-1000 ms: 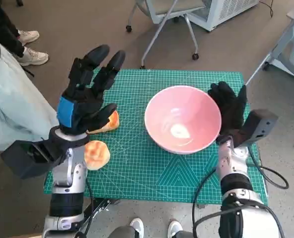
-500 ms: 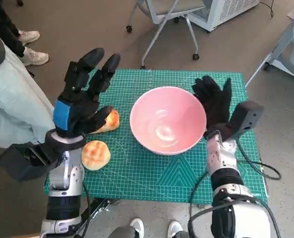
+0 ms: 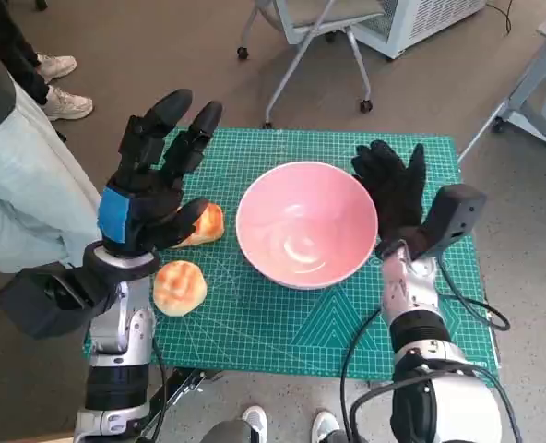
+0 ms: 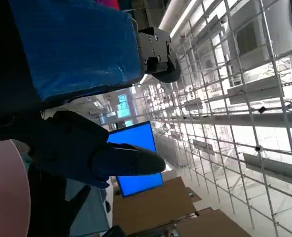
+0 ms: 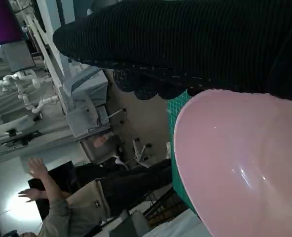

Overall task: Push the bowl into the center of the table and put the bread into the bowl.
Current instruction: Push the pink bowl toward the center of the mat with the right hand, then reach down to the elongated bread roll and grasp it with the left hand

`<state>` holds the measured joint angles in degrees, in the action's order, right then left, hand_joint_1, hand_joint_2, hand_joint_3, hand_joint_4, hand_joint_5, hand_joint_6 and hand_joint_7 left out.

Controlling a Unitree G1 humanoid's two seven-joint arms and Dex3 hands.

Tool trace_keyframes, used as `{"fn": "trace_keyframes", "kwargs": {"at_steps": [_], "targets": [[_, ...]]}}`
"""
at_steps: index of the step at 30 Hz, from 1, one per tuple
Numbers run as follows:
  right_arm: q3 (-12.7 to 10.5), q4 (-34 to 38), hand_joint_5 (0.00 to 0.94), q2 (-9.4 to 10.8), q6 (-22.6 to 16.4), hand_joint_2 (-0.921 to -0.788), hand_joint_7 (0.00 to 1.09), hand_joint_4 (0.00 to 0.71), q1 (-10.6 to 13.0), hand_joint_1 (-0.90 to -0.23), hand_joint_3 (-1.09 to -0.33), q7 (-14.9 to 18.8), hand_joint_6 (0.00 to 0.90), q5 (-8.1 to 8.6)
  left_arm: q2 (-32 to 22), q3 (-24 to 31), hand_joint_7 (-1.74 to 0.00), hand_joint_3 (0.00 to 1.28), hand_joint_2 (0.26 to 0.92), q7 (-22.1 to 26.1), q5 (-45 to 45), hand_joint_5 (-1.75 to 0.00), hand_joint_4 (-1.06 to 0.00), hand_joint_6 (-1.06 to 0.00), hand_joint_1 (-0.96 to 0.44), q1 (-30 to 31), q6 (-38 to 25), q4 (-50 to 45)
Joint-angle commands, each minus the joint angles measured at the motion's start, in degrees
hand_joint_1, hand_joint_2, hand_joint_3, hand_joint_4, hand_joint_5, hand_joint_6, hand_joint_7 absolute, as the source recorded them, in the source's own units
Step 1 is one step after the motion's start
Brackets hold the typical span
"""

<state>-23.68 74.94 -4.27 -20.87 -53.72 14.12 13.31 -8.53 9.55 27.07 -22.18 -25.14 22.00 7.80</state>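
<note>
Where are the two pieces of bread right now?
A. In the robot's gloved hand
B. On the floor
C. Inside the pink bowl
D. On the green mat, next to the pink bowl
D: both bread rolls lie on the green mat, on the left hand's side of the pink bowl, and the bowl has no bread in it.

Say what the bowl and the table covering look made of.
Bowl: likely glossy plastic or glazed ceramic; smooth pink with bright highlights inside. Table covering: looks like a matte rubbery cutting mat, green with a printed grid.
</note>
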Motion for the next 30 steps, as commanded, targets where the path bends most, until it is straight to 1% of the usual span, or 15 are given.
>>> {"fn": "trace_keyframes", "kwargs": {"at_steps": [1,5,7,10,14,18,22,26,27,28,30], "targets": [[-0.4,-0.3,0.0,-1.6,-0.5,-0.921,0.19,0.115,-0.5,-0.634,-0.837,0.7,0.174,0.3,0.4,-0.1,-0.6,0.33,0.921,-0.4,0.2,0.0,-0.25,-0.01,-0.47,0.0,0.2,0.3],[0.5,-1.6,0.0,-2.3,-4.2,-0.921,0.19,0.103,-0.6,-0.622,-0.856,1.0,0.169,-0.68,0.8,-0.7,-0.6,0.33,0.921,-0.7,0.5,-0.01,-0.25,-0.02,-0.47,-0.8,-0.1,0.8],[1.2,-2.5,0.001,-2.4,-6.8,-0.921,0.19,0.102,-0.4,-0.612,-0.875,1.2,0.168,-1.27,1.0,-1.0,-0.61,0.33,0.921,-1.0,0.9,-0.01,-0.25,-0.02,-0.47,-1.2,-0.2,1.0],[2.4,-4.3,0.008,-2.6,-11.1,-0.921,0.19,0.115,0.0,-0.603,-0.886,2.6,0.167,-1.89,1.3,-1.6,-0.61,0.33,0.921,-1.4,1.1,-0.01,-0.25,-0.01,-0.47,-1.9,-0.6,1.2],[4.1,-6.9,0.015,-3.1,-15.9,-0.921,0.19,0.132,0.6,-0.608,-0.874,4.7,0.169,-2.76,1.5,-2.1,-0.62,0.32,0.921,-1.6,1.4,-0.01,-0.25,-0.01,-0.47,-3.0,-0.8,1.7],[6.0,-11.2,0.016,-3.5,-19.7,-0.921,0.21,0.144,1.7,-0.627,-0.826,7.0,0.172,-3.25,1.9,-2.6,-0.63,0.32,0.921,-1.6,2.2,-0.01,-0.25,0.0,-0.49,-4.3,-0.1,2.7],[7.8,-17.1,0.014,-3.8,-21.6,-0.921,0.21,0.146,3.3,-0.65,-0.807,9.4,0.168,-2.8,2.1,-2.9,-0.62,0.32,0.921,-0.8,2.7,-0.01,-0.25,0.0,-0.5,-5.9,0.8,4.2],[9.4,-24.1,0.015,-4.2,-21.2,-0.921,0.22,0.153,5.3,-0.678,-0.792,11.3,0.162,-1.87,2.3,-3.4,-0.63,0.32,0.921,0.1,2.4,-0.01,-0.25,0.0,-0.49,-7.7,1.1,5.2],[9.7,-25.6,0.012,-4.3,-21.0,-0.921,0.27,0.161,5.8,-0.688,-0.783,11.6,0.137,-1.61,2.3,-3.5,-0.63,0.32,0.921,0.3,2.3,-0.01,-0.25,0.0,-0.49,-8.1,1.1,5.3],[10.2,-27.8,0.01,-4.3,-20.8,-0.921,0.3,0.164,6.5,-0.692,-0.779,11.8,0.124,-1.44,2.5,-3.7,-0.63,0.32,0.921,0.6,2.1,-0.01,-0.25,0.0,-0.48,-8.5,0.8,5.3],[11.0,-31.6,0.005,-4.3,-20.3,-0.921,0.4,0.172,7.8,-0.703,-0.773,12.2,0.074,-1.15,2.6,-3.9,-0.64,0.32,0.921,1.0,1.8,-0.01,-0.25,0.0,-0.48,-9.3,0.5,5.2]]}}
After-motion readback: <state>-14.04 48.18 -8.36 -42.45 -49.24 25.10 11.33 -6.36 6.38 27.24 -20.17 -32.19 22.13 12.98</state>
